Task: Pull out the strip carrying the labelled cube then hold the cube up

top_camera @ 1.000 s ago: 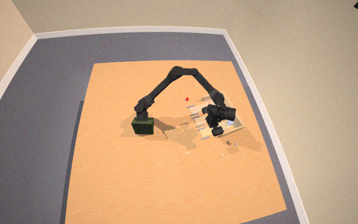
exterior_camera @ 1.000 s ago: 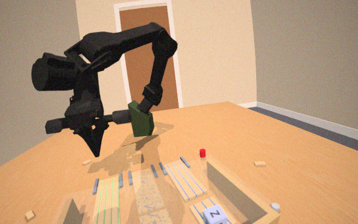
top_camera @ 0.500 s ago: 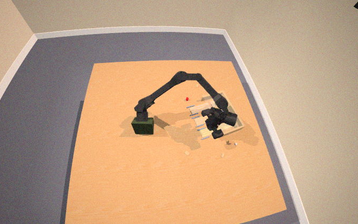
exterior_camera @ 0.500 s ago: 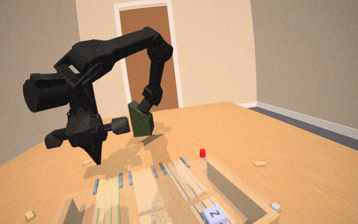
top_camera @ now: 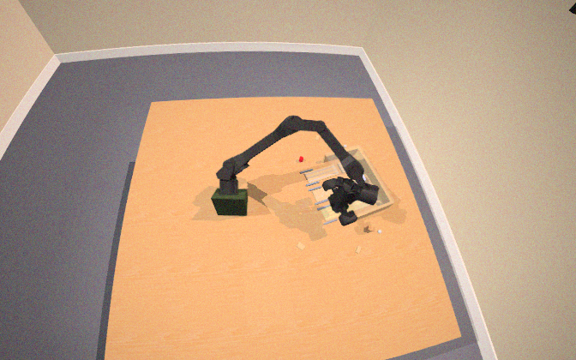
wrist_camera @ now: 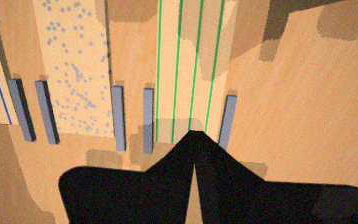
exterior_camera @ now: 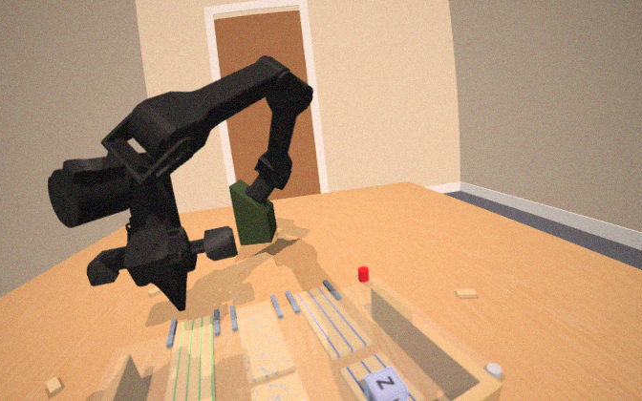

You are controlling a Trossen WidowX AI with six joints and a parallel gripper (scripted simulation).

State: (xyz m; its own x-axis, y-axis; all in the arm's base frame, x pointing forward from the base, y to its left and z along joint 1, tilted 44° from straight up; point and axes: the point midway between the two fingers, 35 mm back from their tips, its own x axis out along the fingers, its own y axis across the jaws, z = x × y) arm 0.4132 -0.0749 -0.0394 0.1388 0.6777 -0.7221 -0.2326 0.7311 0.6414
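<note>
My gripper (exterior_camera: 181, 307) (wrist_camera: 195, 137) is shut and empty, its tips by the near end of the green-lined strip (exterior_camera: 196, 356) (wrist_camera: 167, 75), between two grey bars. No break shows in this strip's visible part; its far end is out of view or hidden. The speckled strip (exterior_camera: 264, 344) (wrist_camera: 77, 50) is broken by a gap in the exterior view. The blue-lined strip (exterior_camera: 331, 324) (top_camera: 324, 172) also has a gap; a pale cube (exterior_camera: 385, 382) lettered Z sits on its far piece. Another pale cube (top_camera: 364, 177) shows partly behind the arm.
Grey bars (wrist_camera: 120, 120) (exterior_camera: 233, 318) stand beside the strips' near ends. A low wooden-walled tray (exterior_camera: 485, 390) (top_camera: 381, 206) surrounds their far ends. A red cylinder (top_camera: 301, 159) (exterior_camera: 363, 273), small wooden blocks (top_camera: 300, 245) (exterior_camera: 465, 293) and a white disc (exterior_camera: 493, 369) lie around.
</note>
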